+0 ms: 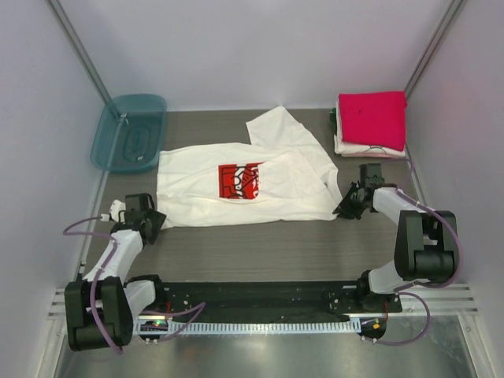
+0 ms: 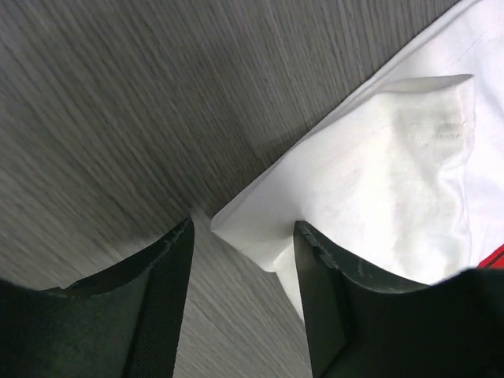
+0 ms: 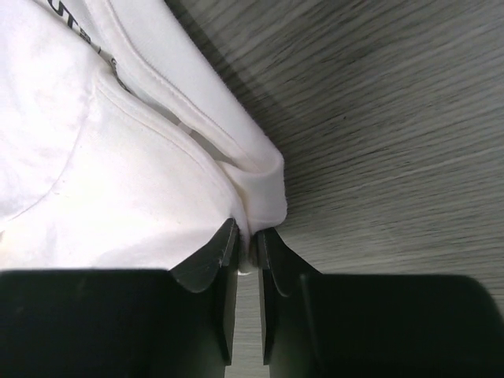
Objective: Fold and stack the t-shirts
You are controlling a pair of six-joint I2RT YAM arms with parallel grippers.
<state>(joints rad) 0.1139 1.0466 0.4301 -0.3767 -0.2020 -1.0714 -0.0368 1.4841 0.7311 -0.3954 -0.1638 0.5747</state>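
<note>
Top view: print (image 1: 240,180) on cream-white t-shirt (image 1: 197,189) too small to read. Far right: pale folded tees (image 1: 370,150) lie under pinkish-red t-shirt (image 1: 372,118). Only their edges show, count not determinable. Left gripper (image 1: 156,220) tips hidden under its own body.

Left wrist view: shirt cut off at top and right edges, print only a red sliver at right edge.

Right wrist view: cloth inside right gripper (image 3: 246,240) hidden between its pinched fingers (image 3: 213,260). Lettering (image 3: 69,24) at top left cut off, unreadable.

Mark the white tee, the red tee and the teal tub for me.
white tee (image 1: 189,190), top view, plain cloth left of the print
red tee (image 1: 372,118), top view, middle of its top face
teal tub (image 1: 105,140), top view, its left wall
</note>
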